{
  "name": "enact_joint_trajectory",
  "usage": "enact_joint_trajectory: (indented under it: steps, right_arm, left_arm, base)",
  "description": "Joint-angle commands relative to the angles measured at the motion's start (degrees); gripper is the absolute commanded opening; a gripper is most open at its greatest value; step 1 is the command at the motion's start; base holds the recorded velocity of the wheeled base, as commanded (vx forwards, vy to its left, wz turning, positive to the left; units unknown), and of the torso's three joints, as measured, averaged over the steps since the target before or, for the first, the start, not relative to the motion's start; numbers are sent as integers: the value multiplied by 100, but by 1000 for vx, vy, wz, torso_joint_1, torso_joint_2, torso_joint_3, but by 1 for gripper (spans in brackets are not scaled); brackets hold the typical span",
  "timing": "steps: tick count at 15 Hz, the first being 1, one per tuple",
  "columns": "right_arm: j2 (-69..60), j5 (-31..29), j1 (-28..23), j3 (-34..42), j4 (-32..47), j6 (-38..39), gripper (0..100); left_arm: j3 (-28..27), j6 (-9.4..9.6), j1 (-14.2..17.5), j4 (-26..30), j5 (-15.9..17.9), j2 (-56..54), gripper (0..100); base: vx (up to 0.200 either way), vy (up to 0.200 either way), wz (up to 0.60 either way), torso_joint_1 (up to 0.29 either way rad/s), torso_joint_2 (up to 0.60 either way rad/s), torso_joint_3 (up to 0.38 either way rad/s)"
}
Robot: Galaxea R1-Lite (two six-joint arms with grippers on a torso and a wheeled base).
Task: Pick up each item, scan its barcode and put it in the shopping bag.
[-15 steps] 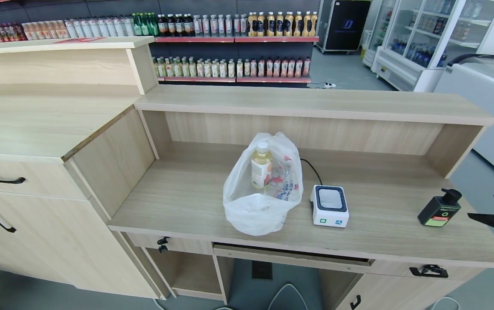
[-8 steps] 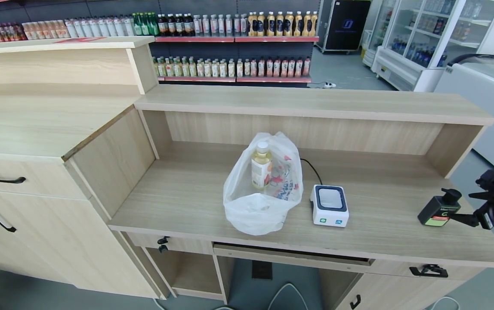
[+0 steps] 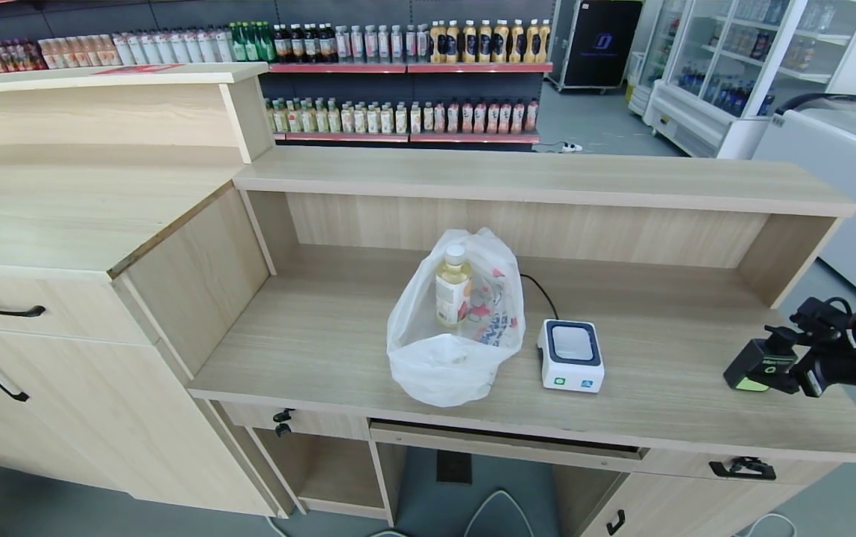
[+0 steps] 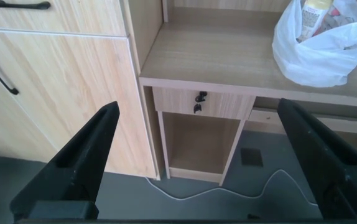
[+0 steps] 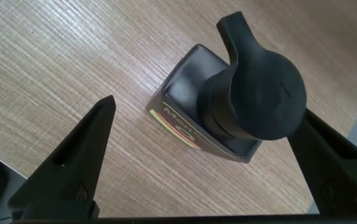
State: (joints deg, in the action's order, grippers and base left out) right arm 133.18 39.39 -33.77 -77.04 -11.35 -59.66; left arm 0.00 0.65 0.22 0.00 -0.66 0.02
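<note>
Head view: the shopping bag (image 3: 439,365) stands open near the middle of the counter (image 3: 309,335), with 1 drink bottle (image 3: 453,287) upright inside it. The scanner (image 3: 571,356) sits just beside the bag, on the robot's right, window facing up. I judge this layout keeps the scan-to-bag transfer short. The pump bottle (image 3: 752,371) stands upright at the counter's far right, well apart from the scanner. My right gripper (image 3: 780,363) is at the pump bottle, coming in from above at a slant.

Left wrist view: the left gripper (image 4: 198,107) is spread wide and carries nothing. It hangs low, in front of the cabinet and out of the working lane. The bag (image 4: 315,56) is visible on the counter edge above.

Right wrist view: the right gripper (image 5: 206,111) is wide open, 1 finger on each side of the pump bottle (image 5: 181,87), and neither finger touches it. Judgement: step in hand is the grasp of item 2. The label edge faces the camera, and I can't locate the barcode.
</note>
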Motion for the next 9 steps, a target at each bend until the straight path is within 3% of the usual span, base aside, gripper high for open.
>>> enact_joint_trajectory:
  steps: [1,8,9]
  right_arm:
    - [76,-1,37,-4,-8,-28,100]
    - [252,-19,186,-144,-16,-28,100]
    - [287,-19,195,-144,-16,-37,0]
  left_arm:
    - [0,-3,4,0,-4,-2,100]
    - [0,-3,4,0,-4,-2,100]
    - [0,-3,4,0,-4,-2,100]
  base:
    - [0,0,0,0,0,0]
    - [0,0,0,0,0,0]
    - [0,0,0,0,0,0]
